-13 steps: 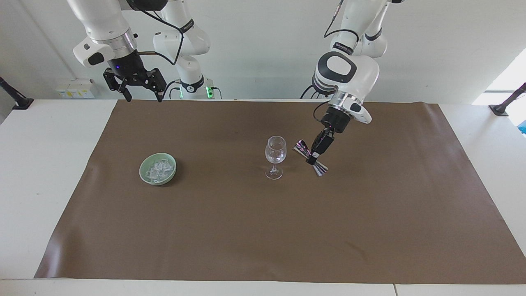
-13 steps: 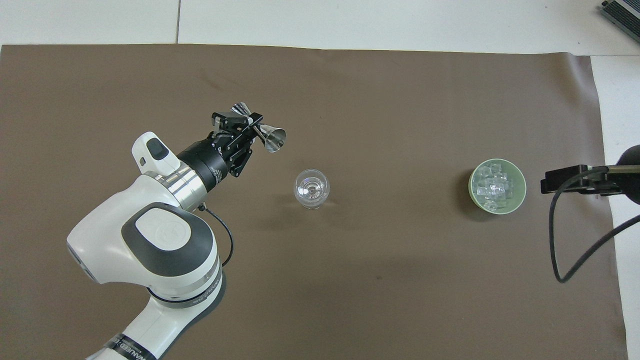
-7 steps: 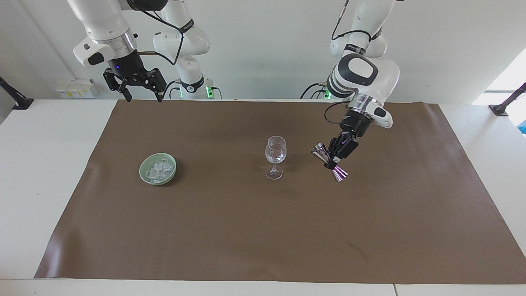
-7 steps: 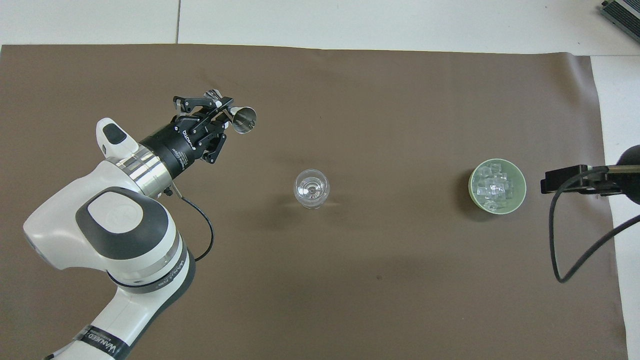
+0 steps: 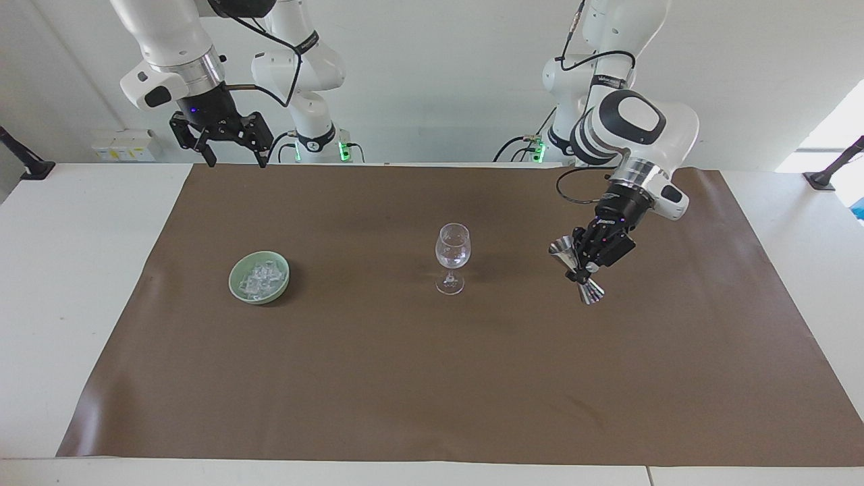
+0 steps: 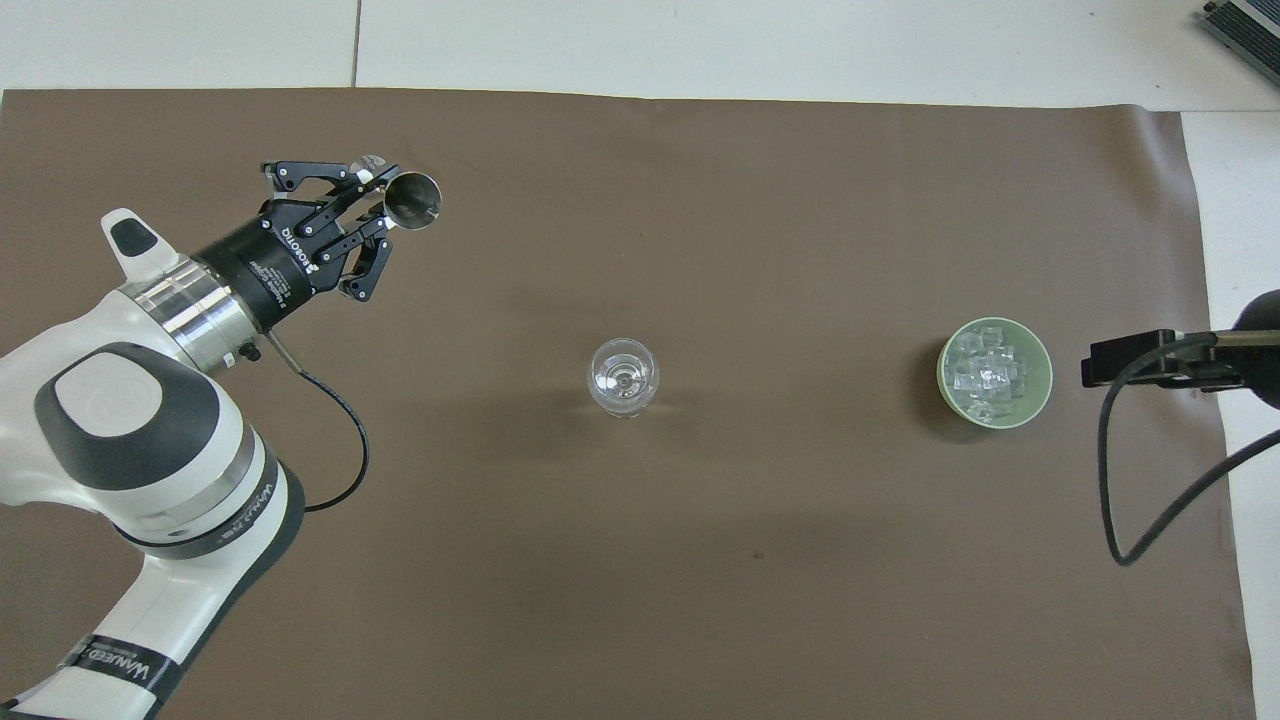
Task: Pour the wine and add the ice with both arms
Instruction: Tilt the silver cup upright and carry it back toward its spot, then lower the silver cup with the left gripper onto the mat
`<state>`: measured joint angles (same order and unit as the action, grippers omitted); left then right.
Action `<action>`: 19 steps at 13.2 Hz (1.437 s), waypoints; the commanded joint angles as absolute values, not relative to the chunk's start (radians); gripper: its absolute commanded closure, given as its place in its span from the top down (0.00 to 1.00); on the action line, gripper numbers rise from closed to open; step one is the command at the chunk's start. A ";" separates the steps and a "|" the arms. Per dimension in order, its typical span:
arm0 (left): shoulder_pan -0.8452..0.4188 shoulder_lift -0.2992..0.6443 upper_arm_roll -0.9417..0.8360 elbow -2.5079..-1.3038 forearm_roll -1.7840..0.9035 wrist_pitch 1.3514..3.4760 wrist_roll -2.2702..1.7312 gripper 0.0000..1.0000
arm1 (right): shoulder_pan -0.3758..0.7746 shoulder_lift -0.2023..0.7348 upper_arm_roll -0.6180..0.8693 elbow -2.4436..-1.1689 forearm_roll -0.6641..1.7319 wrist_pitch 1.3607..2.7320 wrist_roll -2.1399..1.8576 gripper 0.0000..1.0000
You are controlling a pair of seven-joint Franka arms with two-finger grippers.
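Observation:
A clear wine glass [image 5: 452,256] [image 6: 623,376] stands upright at the middle of the brown mat. My left gripper [image 5: 584,267] [image 6: 372,192] is shut on the waist of a steel double-cone jigger [image 5: 578,273] [image 6: 410,200], held tilted above the mat toward the left arm's end of the table, apart from the glass. The ice [image 5: 259,279] [image 6: 985,373] is heaped in a pale green bowl [image 5: 241,286] [image 6: 943,375] toward the right arm's end. My right gripper [image 5: 231,146] waits open, high over the right arm's end of the mat; in the overhead view only its finger [image 6: 1130,362] shows beside the bowl.
The brown mat [image 5: 405,378] [image 6: 700,560] covers most of the white table [image 5: 67,270]. A black cable [image 6: 1150,480] loops down from the right arm beside the bowl. Black clamps [image 5: 20,158] stand at the table's corners.
My left arm has carried the jigger away from the wine glass toward its own end of the table, and the jigger has tilted somewhat. The right arm has stayed still.

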<state>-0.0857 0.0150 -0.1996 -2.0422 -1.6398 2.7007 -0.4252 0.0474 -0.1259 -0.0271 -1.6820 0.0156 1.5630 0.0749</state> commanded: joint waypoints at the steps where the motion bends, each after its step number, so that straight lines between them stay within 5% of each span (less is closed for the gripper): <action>1: -0.091 -0.009 -0.125 -2.046 -1.489 2.564 -0.578 0.00 | 0.046 -0.149 -0.026 -1.703 0.011 1.552 0.061 1.00; 10: -0.086 -0.002 0.127 -2.023 -1.367 2.137 -0.650 0.00 | 0.046 -0.149 -0.026 -1.703 0.011 1.552 0.061 1.00; 19: -0.072 0.040 0.261 -2.048 -1.374 1.948 -0.807 0.00 | 0.046 -0.149 -0.026 -1.703 0.011 1.552 0.061 1.00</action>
